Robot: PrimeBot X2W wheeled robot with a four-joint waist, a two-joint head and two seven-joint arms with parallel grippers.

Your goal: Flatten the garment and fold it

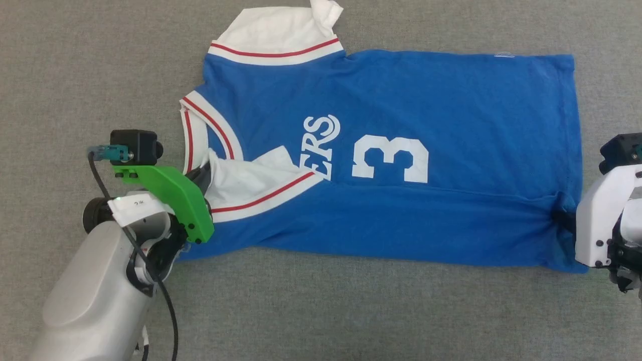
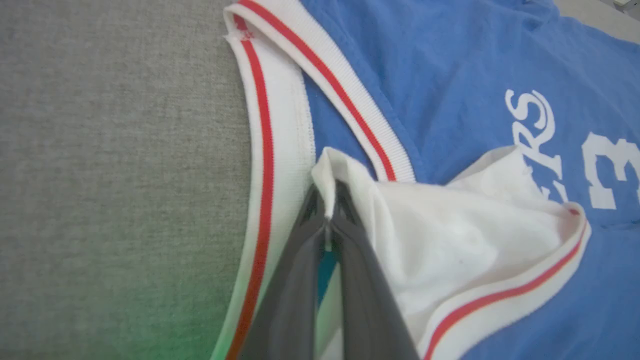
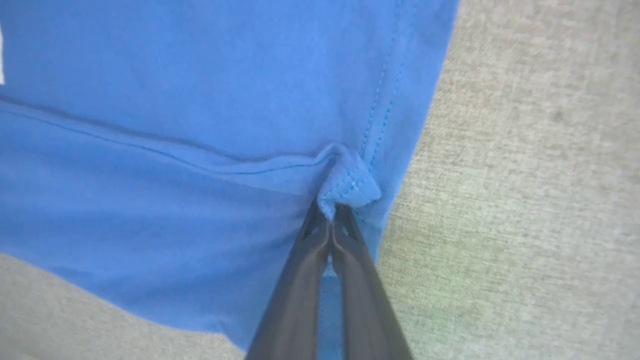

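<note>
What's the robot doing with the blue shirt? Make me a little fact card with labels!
Thing: blue jersey with a number 3, lying on a grey cloth surface
Left end effector: shut, pinching the white sleeve
Right end effector: shut, pinching the bottom hem
Sleeve position: folded over the chest, hiding some letters
Fabric: a long crease runs from sleeve to hem

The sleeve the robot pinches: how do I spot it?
Look at the blue jersey on the grey surface. By its striped collar, one white sleeve lies folded onto the blue front, pinched by the left gripper. The other sleeve sticks outward, untouched.
</note>
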